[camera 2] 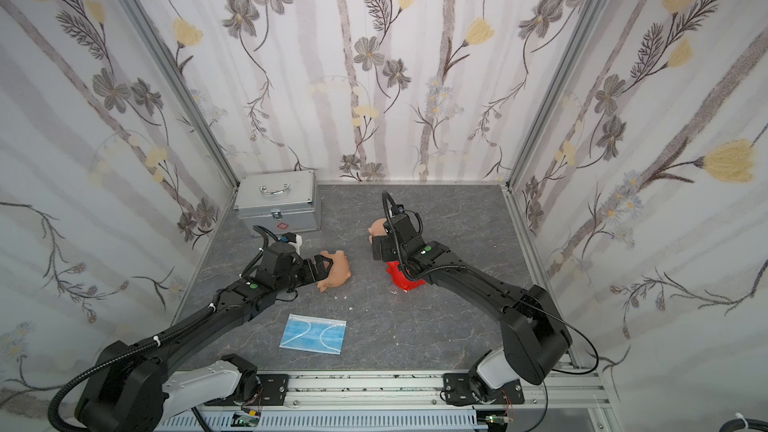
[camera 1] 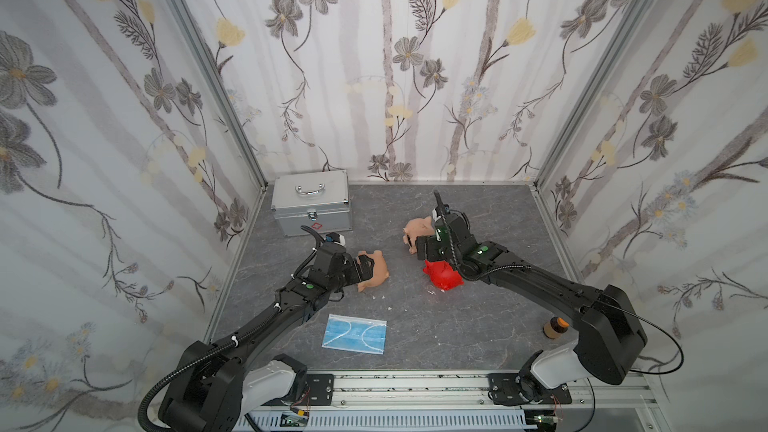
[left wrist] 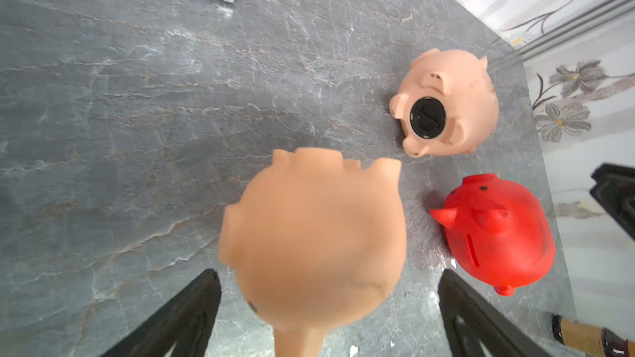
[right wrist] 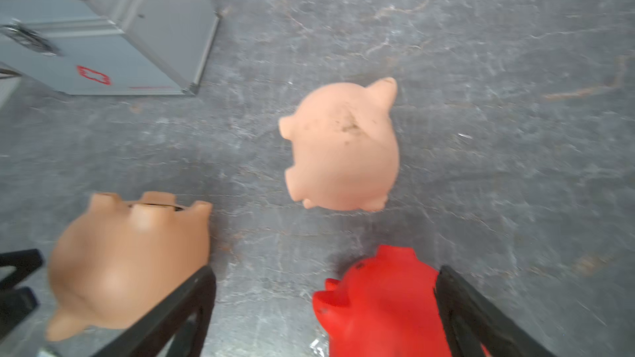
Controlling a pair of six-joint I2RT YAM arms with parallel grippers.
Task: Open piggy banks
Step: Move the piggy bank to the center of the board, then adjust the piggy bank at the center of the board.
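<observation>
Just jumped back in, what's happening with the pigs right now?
Both grippers are open and nothing is held. The left gripper straddles the near pink pig, which lies on its side. The right gripper hangs over the red pig. The far pink pig lies on its side untouched, with its black plug in place.

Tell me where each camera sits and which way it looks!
Top views: high over the front edge, looking down and back at the table; left arm and right arm show whole, down to left gripper and right gripper.
Left wrist: behind the left gripper, looking between its open jaws at the left peach pig; back peach pig and red pig beyond.
Right wrist: behind the right gripper, open jaws astride the red pig.
Shared: both wrist views show all three pigs.
</observation>
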